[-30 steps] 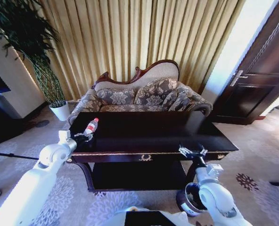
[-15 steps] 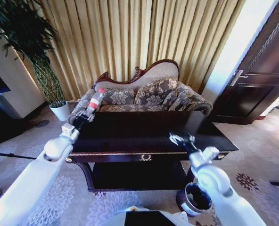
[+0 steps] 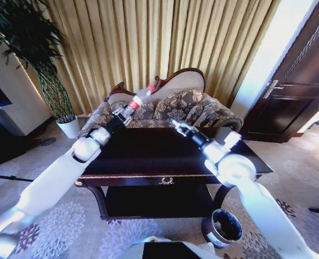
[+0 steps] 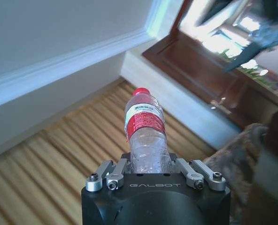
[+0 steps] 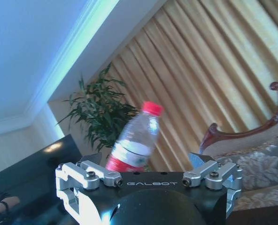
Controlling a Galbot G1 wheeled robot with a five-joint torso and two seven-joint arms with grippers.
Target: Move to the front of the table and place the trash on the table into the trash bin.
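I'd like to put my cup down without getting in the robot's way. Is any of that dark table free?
Most of the table top is bare, from its front gold-trimmed edge back to the sofa. It is crowded above the back edge: the left gripper holds the bottle up there, and the right gripper reaches towards it. The front right corner, above the trash bin, lies farthest from both.
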